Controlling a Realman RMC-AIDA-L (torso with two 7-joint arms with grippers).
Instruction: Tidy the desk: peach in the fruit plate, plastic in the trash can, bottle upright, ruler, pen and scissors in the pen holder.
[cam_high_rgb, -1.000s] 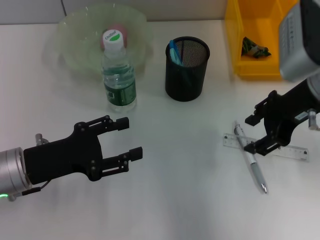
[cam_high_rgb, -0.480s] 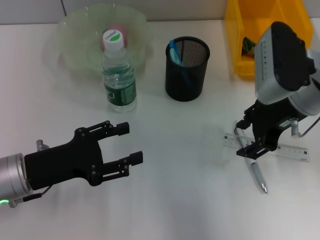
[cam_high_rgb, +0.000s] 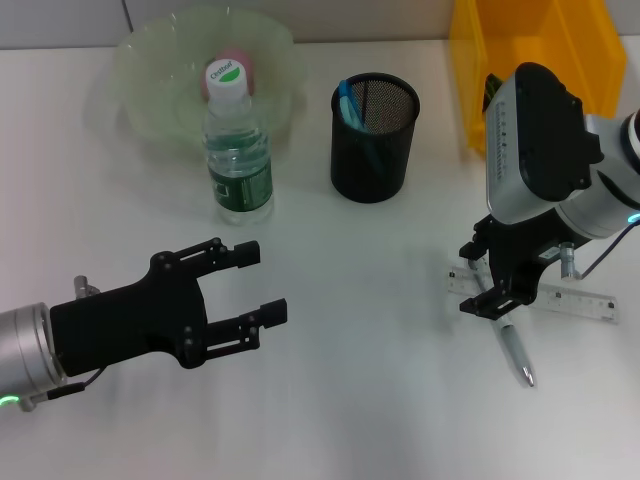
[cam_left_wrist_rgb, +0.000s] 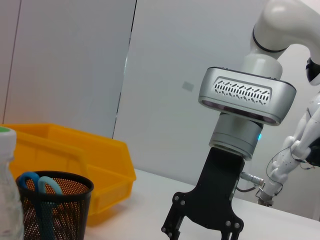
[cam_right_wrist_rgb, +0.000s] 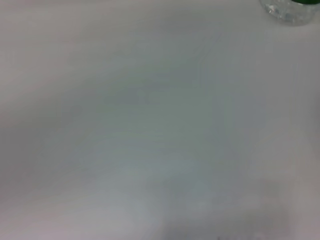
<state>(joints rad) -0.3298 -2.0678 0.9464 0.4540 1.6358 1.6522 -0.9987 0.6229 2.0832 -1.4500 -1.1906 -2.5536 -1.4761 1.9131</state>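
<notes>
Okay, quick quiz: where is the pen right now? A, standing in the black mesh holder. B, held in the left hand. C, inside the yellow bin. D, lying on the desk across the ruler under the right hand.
D: the pen lies on the desk across the ruler, directly under the right hand; the left hand is open and empty.

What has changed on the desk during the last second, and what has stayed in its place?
The right gripper swung from a sideways reach to point down over the pen and ruler, shifting slightly toward the desk's middle. It has lifted nothing. The left gripper, bottle, pen holder, pen and ruler stayed put.
</notes>
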